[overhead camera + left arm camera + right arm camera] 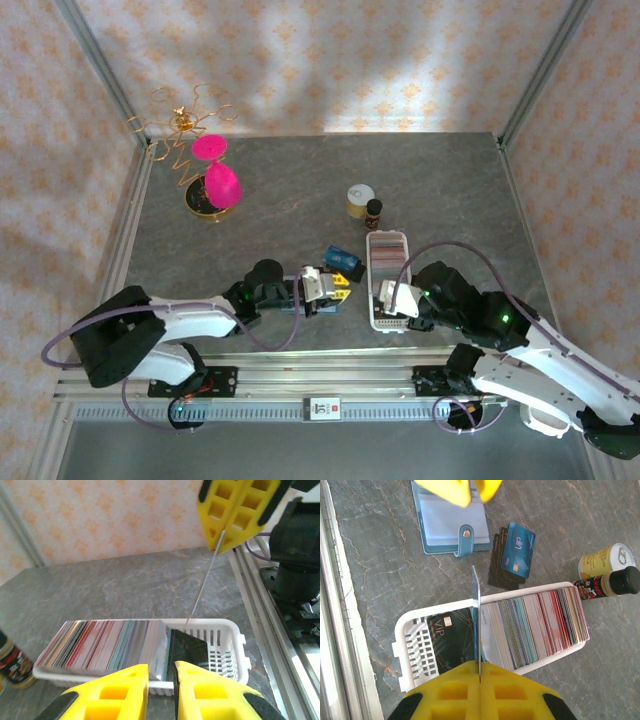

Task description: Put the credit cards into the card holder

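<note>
Teal card holder lying open, pale inside, snap tab on edge

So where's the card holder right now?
In the right wrist view the holder lies open at top left under the left pincer, beyond the white tray and just left of the loose cards.

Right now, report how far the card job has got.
Done: the card holder lies open; a blue card and dark cards lie beside it. In hand: the right gripper pinches an edge-on card at the white tray; the left gripper hovers open at the holder. Left: no card shows in its pockets, and a full row of cards waits in the tray.
</note>
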`<state>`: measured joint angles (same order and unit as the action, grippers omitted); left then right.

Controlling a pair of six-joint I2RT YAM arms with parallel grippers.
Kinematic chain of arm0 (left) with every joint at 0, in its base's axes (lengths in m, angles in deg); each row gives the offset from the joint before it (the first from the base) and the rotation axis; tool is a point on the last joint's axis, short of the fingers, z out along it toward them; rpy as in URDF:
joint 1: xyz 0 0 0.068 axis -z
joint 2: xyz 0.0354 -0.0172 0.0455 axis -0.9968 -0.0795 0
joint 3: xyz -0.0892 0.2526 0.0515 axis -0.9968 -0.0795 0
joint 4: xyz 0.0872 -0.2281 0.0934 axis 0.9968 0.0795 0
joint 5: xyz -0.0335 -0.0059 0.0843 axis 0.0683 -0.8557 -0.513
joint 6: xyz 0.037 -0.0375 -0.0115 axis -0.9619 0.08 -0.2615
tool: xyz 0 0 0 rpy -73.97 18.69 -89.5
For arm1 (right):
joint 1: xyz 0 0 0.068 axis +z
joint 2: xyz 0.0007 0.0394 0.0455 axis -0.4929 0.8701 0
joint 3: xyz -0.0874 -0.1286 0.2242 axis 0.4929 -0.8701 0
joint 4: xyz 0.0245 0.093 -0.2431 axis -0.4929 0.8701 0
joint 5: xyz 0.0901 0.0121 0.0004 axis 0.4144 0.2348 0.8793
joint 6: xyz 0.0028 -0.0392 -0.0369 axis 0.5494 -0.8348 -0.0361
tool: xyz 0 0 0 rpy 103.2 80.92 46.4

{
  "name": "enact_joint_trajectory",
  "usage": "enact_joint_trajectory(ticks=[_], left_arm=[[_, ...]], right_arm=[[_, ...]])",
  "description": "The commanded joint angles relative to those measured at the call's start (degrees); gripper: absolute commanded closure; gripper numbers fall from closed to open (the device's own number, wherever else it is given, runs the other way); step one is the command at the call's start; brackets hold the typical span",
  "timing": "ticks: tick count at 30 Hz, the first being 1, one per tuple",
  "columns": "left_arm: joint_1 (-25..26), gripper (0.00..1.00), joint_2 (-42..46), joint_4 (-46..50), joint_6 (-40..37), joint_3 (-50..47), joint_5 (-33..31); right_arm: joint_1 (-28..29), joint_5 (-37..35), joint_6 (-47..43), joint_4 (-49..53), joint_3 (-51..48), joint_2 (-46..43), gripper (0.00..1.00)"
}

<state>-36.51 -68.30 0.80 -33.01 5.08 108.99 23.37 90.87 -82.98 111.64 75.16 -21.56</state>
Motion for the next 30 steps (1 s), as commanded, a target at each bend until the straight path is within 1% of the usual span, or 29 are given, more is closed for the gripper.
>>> enact_joint_trajectory(ticks=[1,5,7,11,14,20,26,30], left_arm=[[1.11,0.78,-3.16,-4.41,-5.19,3.82,4.09],[1.87,0.77,-6.91,-4.15,-5.68,5.89,4.09],[2.13,0.77,-8.16,-4.94,-5.89,6.05,2.74],[2.59,0.77,-9.43,-4.30,-6.08,7.23,1.77],[2.73,0.77,-10.14,-5.64,-5.92,7.34,0.99],[2.92,0.77,-10.79,-6.68,-5.37,7.61,2.54],[2.91,0.84,-11.97,-4.54,-7.23,7.86,3.95],[2.95,0.84,-12.36,-3.57,-8.33,7.91,4.13]], right_arm=[[-0.27,0.93,-0.73,-2.62,-0.50,-0.87,1.00],[-0.28,0.83,-1.04,-3.52,-0.48,-0.95,1.00],[-0.30,1.19,-0.96,-3.77,-0.40,-0.94,1.00],[-0.31,1.62,-1.00,-3.83,-0.52,-0.87,1.00],[-0.26,1.65,-1.00,-3.91,-0.65,-0.87,1.00],[-0.30,1.82,-1.24,-3.52,-1.69,-0.87,1.00],[-0.26,2.36,-1.06,-3.85,-1.97,-1.21,1.00],[-0.27,2.26,-1.09,-3.53,-2.21,-1.66,1.00]])
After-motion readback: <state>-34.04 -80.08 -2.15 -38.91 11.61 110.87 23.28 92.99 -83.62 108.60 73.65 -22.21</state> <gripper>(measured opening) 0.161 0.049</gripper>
